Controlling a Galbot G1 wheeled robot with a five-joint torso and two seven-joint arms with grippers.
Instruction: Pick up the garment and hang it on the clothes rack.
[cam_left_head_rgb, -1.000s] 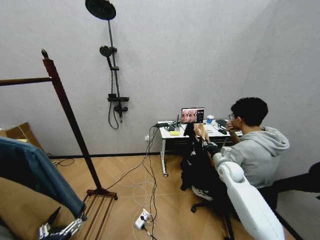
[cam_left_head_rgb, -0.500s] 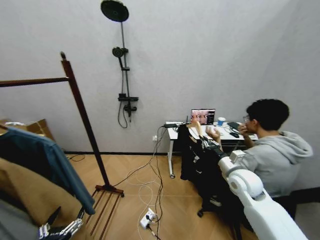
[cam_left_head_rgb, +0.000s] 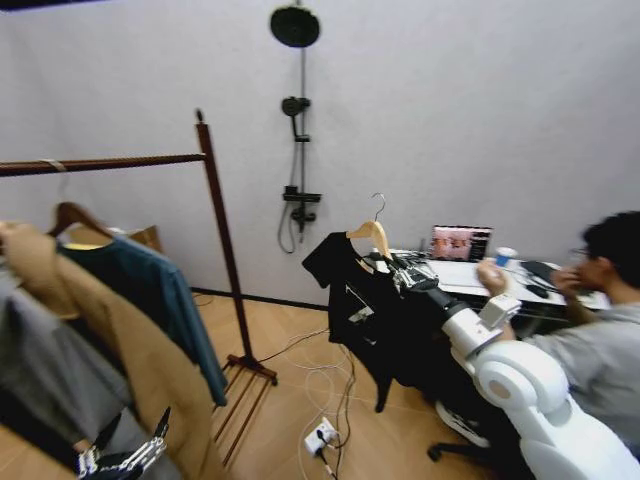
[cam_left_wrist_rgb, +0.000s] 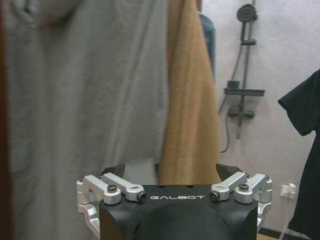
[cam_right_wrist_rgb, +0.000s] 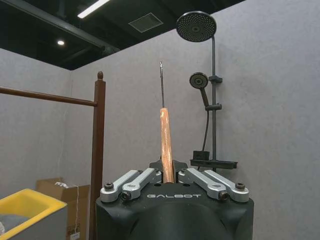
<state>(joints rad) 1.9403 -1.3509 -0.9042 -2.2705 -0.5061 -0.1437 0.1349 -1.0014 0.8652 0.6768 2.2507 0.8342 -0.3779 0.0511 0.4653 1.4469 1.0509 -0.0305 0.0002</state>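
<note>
Closed on hanger: right end effector (cam_left_head_rgb: 403, 271) fingertips.

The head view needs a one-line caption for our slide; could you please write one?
Right claw carries the black top on its wooden hanger toward the clothes rack.

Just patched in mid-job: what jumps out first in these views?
The right gripper holds up a black top by its wooden hanger, mid-room in front of the desk. To the robot's left stands the clothes rack, its bar already carrying a teal jacket and a tan coat. The left gripper hangs low beside those clothes.
</note>
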